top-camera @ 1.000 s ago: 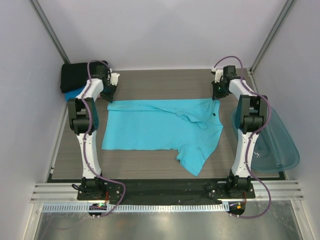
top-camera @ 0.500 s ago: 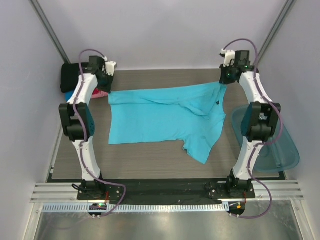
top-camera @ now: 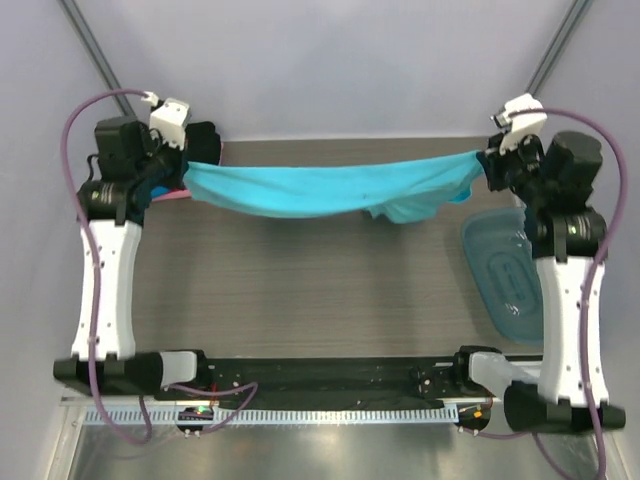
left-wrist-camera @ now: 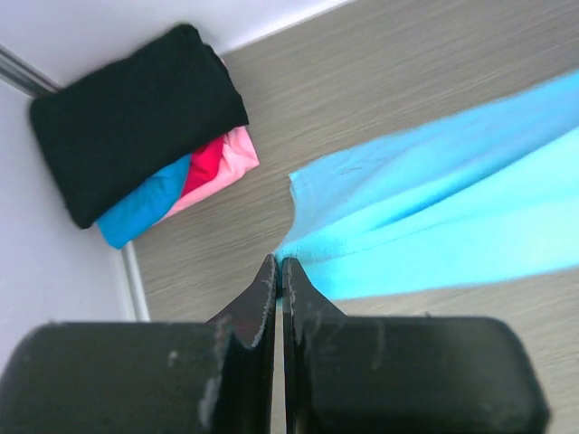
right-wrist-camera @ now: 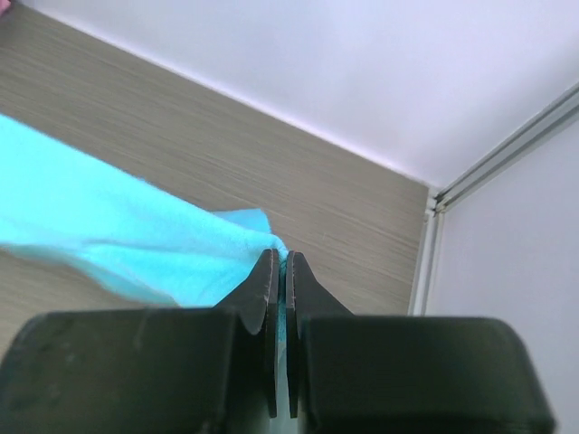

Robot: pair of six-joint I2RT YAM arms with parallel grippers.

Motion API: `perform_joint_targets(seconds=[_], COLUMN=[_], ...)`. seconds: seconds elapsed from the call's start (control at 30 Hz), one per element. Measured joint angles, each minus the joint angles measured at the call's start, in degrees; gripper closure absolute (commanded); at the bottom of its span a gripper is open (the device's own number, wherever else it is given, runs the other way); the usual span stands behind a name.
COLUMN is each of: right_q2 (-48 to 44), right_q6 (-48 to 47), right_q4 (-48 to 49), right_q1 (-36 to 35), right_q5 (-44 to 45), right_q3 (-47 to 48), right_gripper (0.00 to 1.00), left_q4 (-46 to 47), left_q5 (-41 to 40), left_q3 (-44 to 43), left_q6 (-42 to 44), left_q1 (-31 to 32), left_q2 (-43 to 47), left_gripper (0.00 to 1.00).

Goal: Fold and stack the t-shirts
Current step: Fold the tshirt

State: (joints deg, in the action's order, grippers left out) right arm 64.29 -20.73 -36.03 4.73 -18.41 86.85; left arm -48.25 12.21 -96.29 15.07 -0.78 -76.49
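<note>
One second earlier the turquoise t-shirt had lain spread flat in the middle of the table. At this moment it hung as a long sagging band across the upper part of the top view, because both arms had lifted and pulled it toward the back. The left tool was pressed narrow on one corner of the cloth at the upper left, and the right tool was pinched in the same way on the opposite corner at the upper right. A loose part, probably a sleeve, drooped lower, right of the centre. I could not tell if it touched the wood. In the left wrist view the finished pile sat in the upper left corner, with the black shirt on top, and the blue shirt and the pink-red shirt showing under it. The tub stood at the right edge, well apart from the cloth. I judged that the garment was being stretched and shaken straight. The folding itself was not yet done, and the stacking would come after.
</note>
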Motion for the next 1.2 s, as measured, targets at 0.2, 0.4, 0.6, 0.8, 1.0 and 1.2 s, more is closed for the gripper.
perform_joint_targets(seconds=[0.2, 0.4, 0.6, 0.8, 1.0, 1.2], right_q2=[-16.15, -25.42, -25.92, -21.64, -9.42, 8.37], right_q6=[-0.11, -0.04, 0.15, 0.28, 0.35, -0.37], right_q4=[-7.10, -13.79, -11.45, -6.36, 0.07, 5.92], right_q1=[0.00, 0.02, 0.02, 0.02, 0.02, -0.26], right_q5=[-0.44, -0.48, -1.49, -4.28, -6.45, -6.56], right_q3=[1.01, 13.92, 17.29, -2.47, -22.75, -30.25], right_gripper=[0.99, 0.99, 0.99, 0.99, 0.99, 0.99], left_q4=[-3.28, -5.14, -5.64, -4.79, -1.38, 4.28], left_q5=[-0.39, -1.44, -1.40, 0.35, 3.48, 3.87], left_q3=[1.49, -2.36, -2.71, 10.49, 27.47, 31.15], left_q6=[0.39, 0.42, 1.75, 2.89, 4.37, 4.15], left_q1=[0.00, 0.00, 0.00, -0.11, -0.09, -0.09], left_q2=[16.59, 29.53, 30.58, 23.12, 11.02, -6.08], left_gripper=[1.00, 1.00, 1.00, 1.00, 1.00, 1.00])
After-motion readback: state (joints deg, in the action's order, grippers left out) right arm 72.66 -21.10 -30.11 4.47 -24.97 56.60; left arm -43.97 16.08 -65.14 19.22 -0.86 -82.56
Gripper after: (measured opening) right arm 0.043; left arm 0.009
